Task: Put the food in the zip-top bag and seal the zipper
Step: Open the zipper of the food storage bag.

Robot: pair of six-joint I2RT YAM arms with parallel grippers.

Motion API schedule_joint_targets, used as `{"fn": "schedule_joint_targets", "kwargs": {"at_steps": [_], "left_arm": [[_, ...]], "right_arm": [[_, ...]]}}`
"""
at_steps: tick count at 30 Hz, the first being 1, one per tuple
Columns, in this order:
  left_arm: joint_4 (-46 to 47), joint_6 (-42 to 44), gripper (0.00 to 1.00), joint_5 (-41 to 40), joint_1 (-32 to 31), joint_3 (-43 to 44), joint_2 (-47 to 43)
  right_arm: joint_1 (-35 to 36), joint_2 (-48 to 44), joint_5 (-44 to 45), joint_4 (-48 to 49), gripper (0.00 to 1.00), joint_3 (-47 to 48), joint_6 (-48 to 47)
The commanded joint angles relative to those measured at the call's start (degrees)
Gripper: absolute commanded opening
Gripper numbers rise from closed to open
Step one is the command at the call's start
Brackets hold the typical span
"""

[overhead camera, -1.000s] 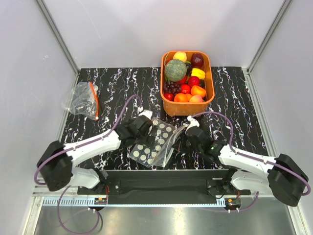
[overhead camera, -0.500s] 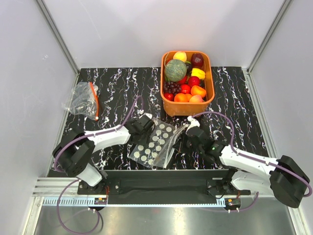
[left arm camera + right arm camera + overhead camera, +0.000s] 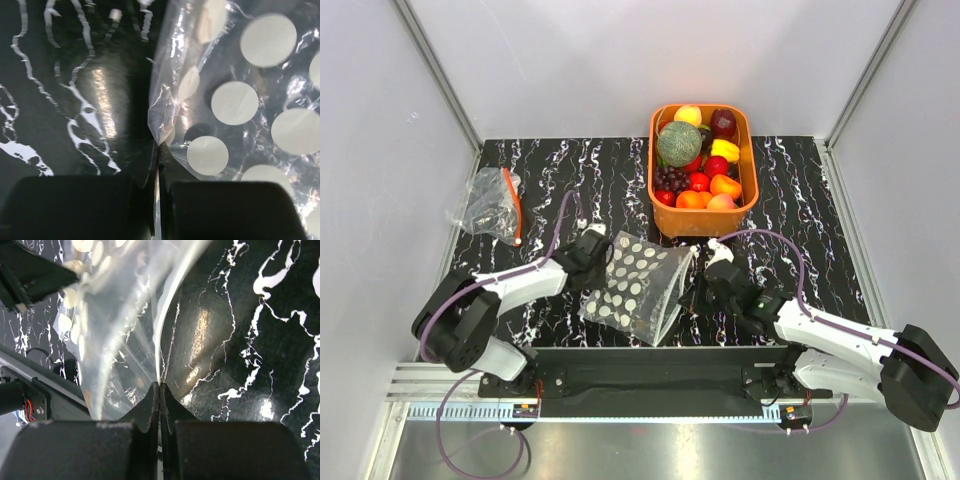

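Note:
The dotted zip-top bag (image 3: 638, 285) is stretched between my two grippers near the table's front. My left gripper (image 3: 599, 262) is shut on the bag's left edge, and the left wrist view shows the plastic (image 3: 235, 100) pinched at the jaw tips (image 3: 158, 147). My right gripper (image 3: 696, 291) is shut on the bag's right edge, where the pale zipper strip (image 3: 169, 305) runs up from the jaw tips (image 3: 160, 385). The food lies in the orange basket (image 3: 748, 150): the green melon (image 3: 678, 143), an orange fruit (image 3: 692, 199) and a red-peach fruit (image 3: 723, 202).
A crumpled clear bag with an orange strip (image 3: 492, 204) lies at the table's left edge. The basket also holds several other toy fruits. White walls close in the back and sides. The black mounting rail (image 3: 660, 372) runs along the front.
My left gripper has closed on the bag's left edge and drawn back to the left. The bag is now spread wider between both grippers. The right gripper has stayed shut on its edge.

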Motion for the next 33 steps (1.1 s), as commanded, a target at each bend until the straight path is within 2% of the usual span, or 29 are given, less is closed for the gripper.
{"fn": "schedule_joint_targets", "kwargs": {"at_steps": [1, 7, 12, 15, 18, 19, 22, 26, 33], "left_arm": [[3.1, -1.4, 0.0, -0.6, 3.9, -2.3, -3.8], [1.2, 0.0, 0.0, -3.1, 5.2, -1.4, -7.0], [-1.9, 2.2, 0.06, -2.9, 4.5, 0.0, -9.2], [-5.1, 2.5, 0.2, -4.4, 2.9, 1.8, -11.7], [-8.1, 3.0, 0.43, -8.3, -2.8, 4.2, -15.0], [-9.5, 2.6, 0.56, -9.7, -3.9, 5.0, -15.2], [-14.5, 1.6, 0.7, -17.3, -7.1, 8.4, -15.7], [-20.3, 0.8, 0.73, -22.8, -11.9, 12.9, -15.3], [-17.6, -0.6, 0.74, -16.2, -24.4, 17.3, -14.0]], "right_arm": [[0.1, -0.7, 3.0, -4.0, 0.0, 0.8, 1.2], [0.1, -2.2, 3.8, -4.7, 0.0, -1.3, 2.0], [0.1, -1.4, 3.0, -2.6, 0.0, 0.0, 1.3], [0.1, 0.6, 2.4, -2.4, 0.0, 2.0, 0.3], [0.1, 3.3, 2.1, -1.7, 0.0, 3.9, -0.3], [0.2, 3.5, 2.0, -1.2, 0.0, 4.1, -0.1], [0.2, 4.6, 1.1, 0.3, 0.0, 4.5, 0.1], [0.2, 4.5, 0.5, 1.2, 0.0, 5.1, 0.1], [0.3, 4.6, 0.7, 0.4, 0.0, 6.9, -0.5]]}}
